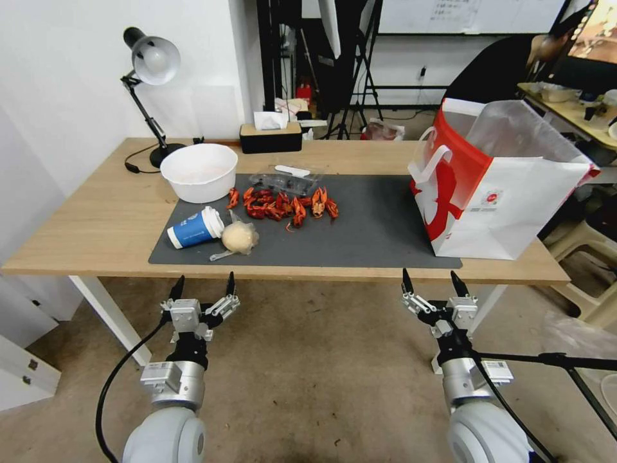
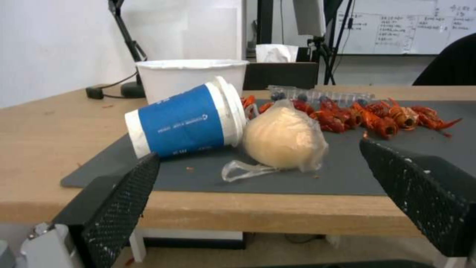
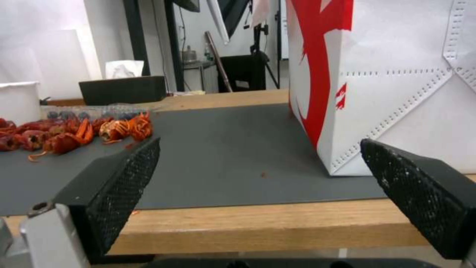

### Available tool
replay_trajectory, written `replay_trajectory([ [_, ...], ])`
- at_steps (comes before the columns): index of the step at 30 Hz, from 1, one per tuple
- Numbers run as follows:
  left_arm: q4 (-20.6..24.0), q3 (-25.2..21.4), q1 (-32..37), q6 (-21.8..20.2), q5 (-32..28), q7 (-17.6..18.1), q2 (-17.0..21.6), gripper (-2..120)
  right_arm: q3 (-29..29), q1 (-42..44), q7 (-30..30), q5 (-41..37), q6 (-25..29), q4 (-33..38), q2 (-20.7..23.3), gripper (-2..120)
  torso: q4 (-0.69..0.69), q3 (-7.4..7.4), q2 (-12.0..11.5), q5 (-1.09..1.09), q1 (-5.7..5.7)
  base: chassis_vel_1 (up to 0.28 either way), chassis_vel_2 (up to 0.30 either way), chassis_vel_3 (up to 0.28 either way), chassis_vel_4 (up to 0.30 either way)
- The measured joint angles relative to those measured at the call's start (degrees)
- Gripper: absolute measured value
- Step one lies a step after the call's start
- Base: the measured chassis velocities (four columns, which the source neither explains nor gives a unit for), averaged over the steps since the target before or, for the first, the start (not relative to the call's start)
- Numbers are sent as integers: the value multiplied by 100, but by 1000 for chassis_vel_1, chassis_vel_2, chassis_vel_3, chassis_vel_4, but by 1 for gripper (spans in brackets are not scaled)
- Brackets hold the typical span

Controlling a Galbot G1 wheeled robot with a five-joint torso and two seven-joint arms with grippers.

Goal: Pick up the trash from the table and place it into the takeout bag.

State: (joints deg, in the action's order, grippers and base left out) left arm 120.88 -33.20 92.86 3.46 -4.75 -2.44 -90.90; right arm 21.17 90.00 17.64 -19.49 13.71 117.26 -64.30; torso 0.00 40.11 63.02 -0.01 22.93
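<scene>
Both grippers hang off the table's (image 1: 96,238) near edge, fingers spread wide; left gripper (image 1: 203,284) faces the blue cup (image 1: 195,227). Right gripper (image 1: 435,281) sits by the takeout bag (image 1: 514,199).

White wall (image 1: 58,77), desk lamp (image 1: 151,61), concrete floor (image 1: 308,373)

Lab: whiteboard (image 1: 469,14), tripods (image 1: 360,77)

— What do we see of the robot's build?
— We see two arms with rounded pale-grey shells, silver wrist collars and black cables.
— And the grippers?
— We note the left gripper (image 1: 203,285) and right gripper (image 1: 432,280) share black tapered fingers (image 2: 121,193) with mesh-textured pads, on silver mounts.
</scene>
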Motion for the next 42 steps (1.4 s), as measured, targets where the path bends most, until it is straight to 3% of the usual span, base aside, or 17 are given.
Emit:
replay_trajectory([
  [4,-126,-24,-170,92,-64,-4,213,100,8,6,4,7,-4,0,-11,100,0,0,0,0,0,0,0,0,0],
  [6,-317,-134,-462,243,-192,5,610,100,16,12,9,16,-7,0,-12,100,-1,0,0,-1,0,0,0,0,0],
  [18,-700,-268,-1115,198,-951,-97,1922,100,13,-55,10,16,-43,-7,-4,100,0,0,0,-1,0,0,0,0,0],
  [20,-1034,-237,-1396,315,-1204,-352,2335,100,13,-79,10,18,-58,-2,-5,100,0,0,0,-1,-1,0,0,0,0],
  [23,-1243,-200,-1546,384,-1372,-501,2610,100,13,-89,10,22,-70,6,-4,100,-1,0,0,-2,0,0,0,0,0],
  [25,-1599,-115,-1799,470,-1705,-780,3104,100,12,-94,11,38,-79,14,-7,100,0,0,0,-1,0,0,0,0,0],
  [26,-1599,-115,-1799,470,-1705,-780,3104,100,12,-94,11,38,-79,14,-7,100,0,0,0,-1,0,0,0,0,0],
  [28,-1959,-31,-2043,498,-2034,-1268,3596,100,9,-94,11,58,-85,22,-17,100,-1,0,0,0,0,0,0,0,0],
  [29,-1959,-31,-2043,498,-2034,-1268,3596,100,9,-94,11,58,-85,22,-17,100,-1,0,0,0,0,0,0,0,0],
  [31,-2385,70,-2308,574,-2317,-1882,4003,100,8,-96,11,71,-93,24,-25,100,0,0,0,-1,-1,0,0,0,0],
  [32,-2385,70,-2308,574,-2317,-1882,4003,100,8,-96,11,71,-93,24,-25,100,0,0,0,-1,-1,0,0,0,0],
  [34,-2785,265,-2632,631,-2512,-2295,4321,100,4,-101,11,82,-103,24,-28,100,1,0,0,1,0,0,0,0,0],
  [42,-3543,1017,-3519,659,-2803,-2782,4930,99,0,-141,18,91,-129,13,-45,100,-1,0,0,0,0,0,0,0,0],
])
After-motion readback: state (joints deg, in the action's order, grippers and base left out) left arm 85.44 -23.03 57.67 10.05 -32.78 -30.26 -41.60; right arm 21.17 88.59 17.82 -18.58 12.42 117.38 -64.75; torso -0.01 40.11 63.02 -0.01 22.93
